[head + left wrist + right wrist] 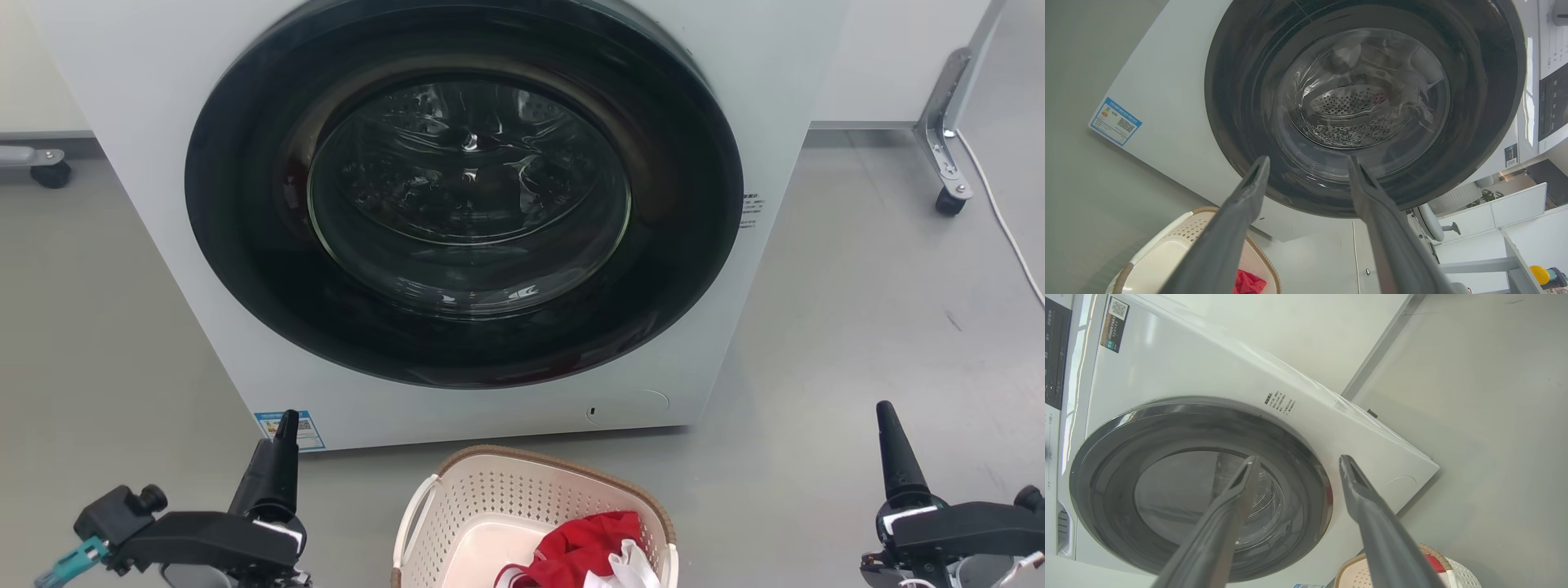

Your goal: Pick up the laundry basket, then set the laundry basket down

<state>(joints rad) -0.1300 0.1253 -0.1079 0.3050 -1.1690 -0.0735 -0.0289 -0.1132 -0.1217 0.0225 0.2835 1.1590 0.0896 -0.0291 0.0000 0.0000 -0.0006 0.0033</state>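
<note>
Dark-grey fingers of the left gripper [1308, 160] stand parted with a clear gap between them, and nothing is held in it. The right gripper [1299, 458] is the same, fingers apart and empty. Both hang low over the grey floor [857, 327], tips pointing toward the washing machine [163, 204]. There is bare floor around each, with more open room on the right side than on the left. Between the two, and nearer the left one, the laundry basket [490, 502] sits on the floor, touched by neither gripper. Its brown rim lies close to the machine's lower front edge, with only a narrow strip of floor between them. A white loop handle [412, 514] faces the left gripper. Inside the basket lie a crumpled red cloth [588, 547] and a bit of white cloth [633, 567] toward the right wall, and the pale bottom shows bare on the left. Behind the basket, the machine's round dark door [465, 188] is closed and its steel drum is visible through the glass. A blue label [309, 433] is stuck at the lower left corner of the machine, just by the left fingertip. Farther off on the right stand a metal leg on a caster [945, 147] and a white cable [1004, 229] trailing over the floor. Another caster [51, 173] sits far left.
</note>
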